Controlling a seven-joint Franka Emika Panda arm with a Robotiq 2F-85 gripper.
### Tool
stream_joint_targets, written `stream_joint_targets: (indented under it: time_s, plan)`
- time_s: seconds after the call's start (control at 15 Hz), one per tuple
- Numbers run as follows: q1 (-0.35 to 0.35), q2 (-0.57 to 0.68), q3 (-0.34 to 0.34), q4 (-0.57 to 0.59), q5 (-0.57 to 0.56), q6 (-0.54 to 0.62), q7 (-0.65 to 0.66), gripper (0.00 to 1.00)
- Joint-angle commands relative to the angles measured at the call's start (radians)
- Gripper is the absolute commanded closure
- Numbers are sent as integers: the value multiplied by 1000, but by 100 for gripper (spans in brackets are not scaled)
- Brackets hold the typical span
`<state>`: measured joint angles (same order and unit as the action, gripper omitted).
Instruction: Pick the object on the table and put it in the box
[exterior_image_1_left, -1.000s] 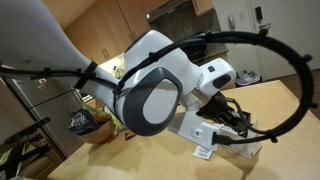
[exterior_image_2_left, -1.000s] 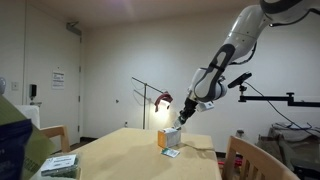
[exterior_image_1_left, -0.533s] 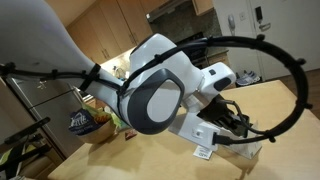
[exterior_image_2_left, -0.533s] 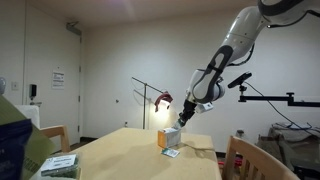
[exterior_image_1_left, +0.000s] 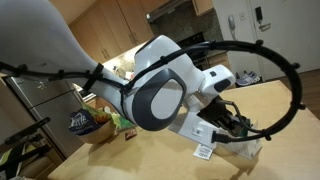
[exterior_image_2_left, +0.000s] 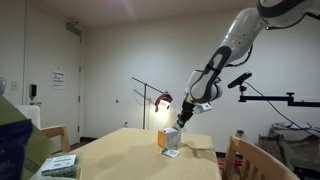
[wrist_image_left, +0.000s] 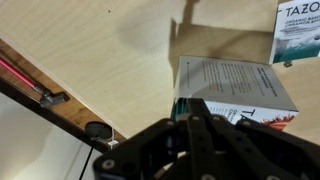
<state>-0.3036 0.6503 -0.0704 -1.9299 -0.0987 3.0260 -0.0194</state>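
- In an exterior view, the white arm (exterior_image_1_left: 160, 95) fills the foreground, with a black cable looping over it.
- Past the arm, the tool (exterior_image_1_left: 238, 123) hangs low over the white box (exterior_image_1_left: 205, 130), which stands on the pale wooden worktop (exterior_image_1_left: 150, 162).
- The tool's jaws look drawn together here. What sits between them is too small and dark to make out from this side.
- A white packet (exterior_image_1_left: 203, 152) lies flat on the worktop just beside the box, on the camera's side.
- A dark snack bag (exterior_image_1_left: 80, 122) stands well apart from the box, near the far left edge.
- In an exterior view from across the room, the arm (exterior_image_2_left: 225, 55) reaches down from the upper right.
- The tool (exterior_image_2_left: 184, 116) is just above the box (exterior_image_2_left: 170, 138), not resting on it.
- The white packet (exterior_image_2_left: 171, 153) lies on the worktop (exterior_image_2_left: 120, 150) in front of the box, close to it.
- In the wrist view, the tool (wrist_image_left: 190, 108) is narrow, with its dark fingers (wrist_image_left: 198, 112) pressed together.
- The fingers pinch a dark teal packet (wrist_image_left: 179, 104), of which only a thin strip shows at the fingertips.
- That strip hangs over the near left corner of the box (wrist_image_left: 235, 85), whose printed white face lies directly below.
- The white packet (wrist_image_left: 297, 30), with green print and lettering, lies on the worktop (wrist_image_left: 110, 50) beyond the box, apart from it.
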Motion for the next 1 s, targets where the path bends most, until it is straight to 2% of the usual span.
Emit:
stream_joint_targets:
  time_s: [0.0,0.67,0.93]
  plan:
    - [-48,14,61,49,47,-66,-72,100]
    - [-200,23,211,103,173,-160,-238,100]
    - [-241,11,259,100,229,-216,-299,100]
